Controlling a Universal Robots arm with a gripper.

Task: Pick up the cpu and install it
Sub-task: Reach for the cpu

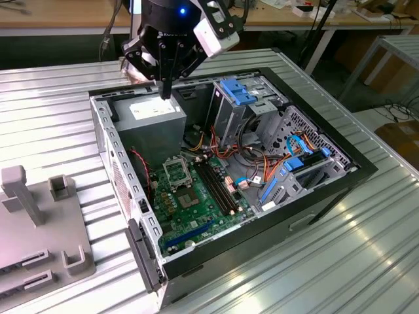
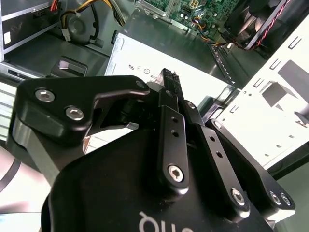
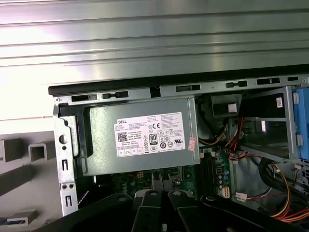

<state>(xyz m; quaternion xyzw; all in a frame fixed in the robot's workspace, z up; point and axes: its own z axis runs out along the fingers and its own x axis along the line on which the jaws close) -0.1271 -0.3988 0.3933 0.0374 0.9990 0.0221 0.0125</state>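
Observation:
My gripper (image 1: 167, 93) hangs tips-down over the far-left corner of the open computer case (image 1: 105, 131), just above the big grey box with a white label (image 1: 154, 114). In the second wrist view the two black fingers (image 2: 171, 121) lie pressed together, and the gripper (image 2: 169, 76) tapers to one tip over that box (image 2: 193, 72). The cpu is hidden from me; nothing shows between the fingertips. The silver-framed socket (image 1: 175, 171) sits on the green motherboard (image 1: 196, 216), nearer the camera than the gripper.
Blue drive brackets (image 1: 237, 90), orange and red cables (image 1: 255, 160) and memory slots (image 1: 219, 186) crowd the case's right half in the exterior view. A grey fixture block (image 1: 39, 222) stands on the ribbed metal table (image 1: 314, 261) at that view's left.

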